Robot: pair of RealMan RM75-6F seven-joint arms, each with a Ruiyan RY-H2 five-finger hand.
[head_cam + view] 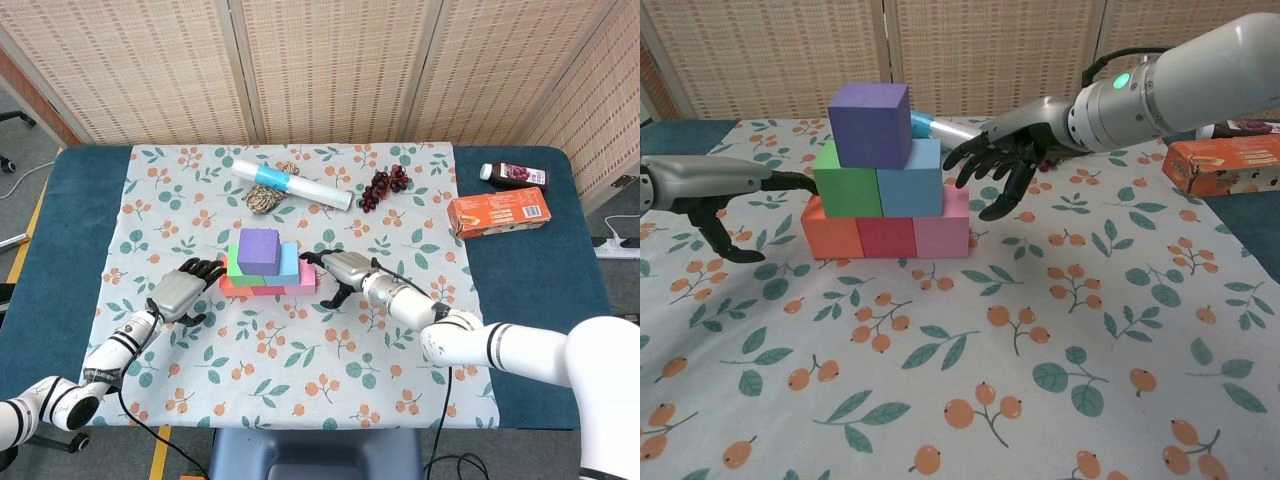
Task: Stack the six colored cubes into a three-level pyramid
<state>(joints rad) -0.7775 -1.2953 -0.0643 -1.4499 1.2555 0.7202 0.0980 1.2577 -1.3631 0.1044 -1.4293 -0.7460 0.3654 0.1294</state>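
Six cubes stand as a pyramid on the floral cloth: orange (832, 233), red (886, 236) and pink (943, 228) at the bottom. Green (847, 181) and blue (910, 179) sit on them, and purple (870, 125) (259, 250) is on top. My left hand (710, 185) (180, 293) is open at the stack's left, its fingertips up against the green cube's side. My right hand (1005, 160) (340, 270) is open at the right, fingertips close to the blue and pink cubes. Whether either hand touches is unclear. Neither holds anything.
Behind the stack lie a white roll with a blue band (292, 184), a bundle of twine (265, 197) and dark grapes (385, 187). An orange box (499, 213) and a dark bottle (515, 175) sit at the far right on the blue tabletop.
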